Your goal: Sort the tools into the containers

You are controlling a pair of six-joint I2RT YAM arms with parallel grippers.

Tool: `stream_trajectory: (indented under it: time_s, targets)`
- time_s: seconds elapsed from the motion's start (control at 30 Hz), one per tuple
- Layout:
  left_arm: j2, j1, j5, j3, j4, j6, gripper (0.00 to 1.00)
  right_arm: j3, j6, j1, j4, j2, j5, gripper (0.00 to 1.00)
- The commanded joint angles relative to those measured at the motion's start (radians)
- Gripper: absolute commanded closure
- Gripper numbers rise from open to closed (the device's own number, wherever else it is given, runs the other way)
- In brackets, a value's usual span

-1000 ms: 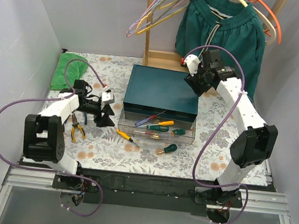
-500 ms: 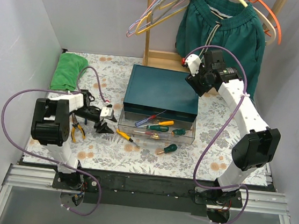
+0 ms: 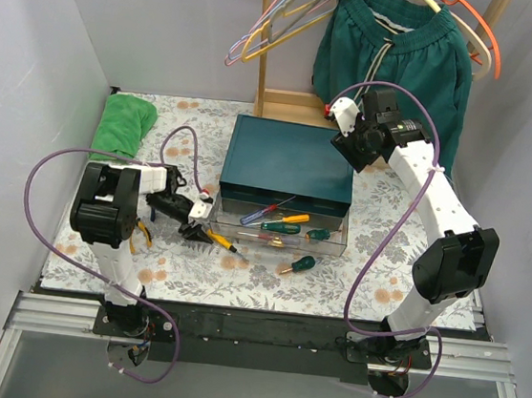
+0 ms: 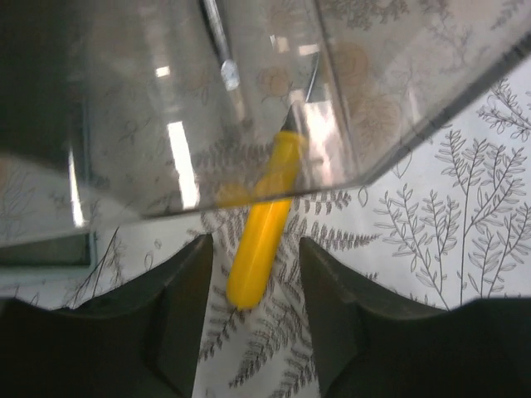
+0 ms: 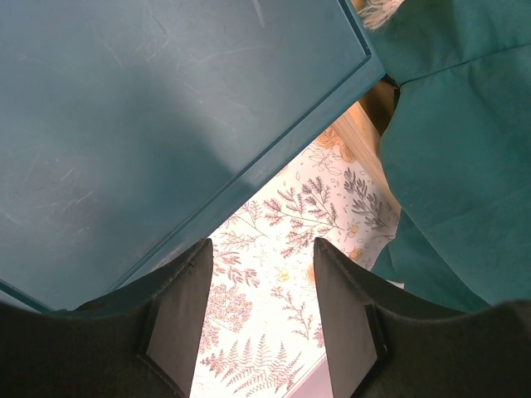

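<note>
A yellow-handled screwdriver (image 3: 221, 242) lies on the floral cloth, its handle's end by the front left corner of the clear drawer (image 3: 337, 248). My left gripper (image 3: 195, 232) is open and low, its fingers on either side of the yellow handle's (image 4: 259, 249) end in the left wrist view, not closed on it. The drawer is pulled out of the dark teal box (image 3: 290, 159) and holds a blue-red screwdriver (image 3: 267, 209) and two green-handled ones (image 3: 282, 223). Another green-handled screwdriver (image 3: 299, 263) lies in front of the drawer. Orange-and-black pliers (image 3: 137, 233) lie in front of my left forearm. My right gripper (image 3: 353, 151) is open and empty above the box's back right corner (image 5: 149, 124).
A folded green cloth (image 3: 125, 125) lies at the back left. A wooden rack (image 3: 264, 45) with coloured hangers and a green garment (image 3: 397, 60) stands behind the box. The clear drawer wall (image 4: 207, 124) is just ahead of the left fingers.
My left gripper has moved right and nearer, away from the pliers, and now straddles the yellow screwdriver's handle. The right arm has barely moved.
</note>
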Motion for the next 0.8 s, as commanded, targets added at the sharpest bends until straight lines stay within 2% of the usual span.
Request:
stream_trajectory:
  time_s: [0.0,0.1,0.13,0.17,0.23,0.27,0.37,0.6,0.63,0.7,0.77]
  targets:
    - [0.009,-0.025,-0.031,-0.008,0.019,0.066,0.61,0.044,-0.003,-0.001,-0.014,-0.01,0.009,0.41]
    - [0.005,-0.025,-0.099,-0.032,0.012,0.053,0.69,0.054,0.0,-0.001,-0.007,-0.004,0.007,0.41]
    - [0.002,-0.024,-0.109,-0.036,0.012,0.04,0.82,0.054,0.004,-0.001,-0.002,-0.002,0.004,0.41]
    - [-0.014,-0.013,-0.1,-0.042,-0.007,0.084,0.87,0.055,0.007,-0.001,-0.001,0.001,0.001,0.41]
    - [-0.032,-0.005,-0.079,-0.036,-0.026,0.047,0.97,0.061,0.017,-0.001,0.003,0.004,-0.011,0.41]
    - [-0.052,-0.005,-0.074,-0.027,-0.034,0.027,0.99,0.066,0.019,-0.001,0.003,0.007,-0.016,0.41]
    - [-0.098,0.033,-0.094,-0.014,-0.014,-0.08,1.0,0.072,0.017,-0.001,0.016,0.001,-0.019,0.41]
    - [-0.216,0.209,-0.175,0.07,-0.092,-0.094,1.0,0.057,0.014,-0.001,0.052,-0.024,-0.051,0.41]
    - [-0.224,0.228,-0.186,0.087,-0.09,-0.147,1.0,0.055,0.014,-0.001,0.058,-0.025,-0.056,0.41]
    - [-0.23,0.257,-0.223,0.145,0.012,-0.345,1.0,0.054,0.014,-0.001,0.081,-0.031,-0.063,0.41]
    - [-0.25,0.31,-0.146,0.19,0.066,-0.5,1.0,0.042,0.026,-0.001,0.108,-0.039,-0.063,0.41]
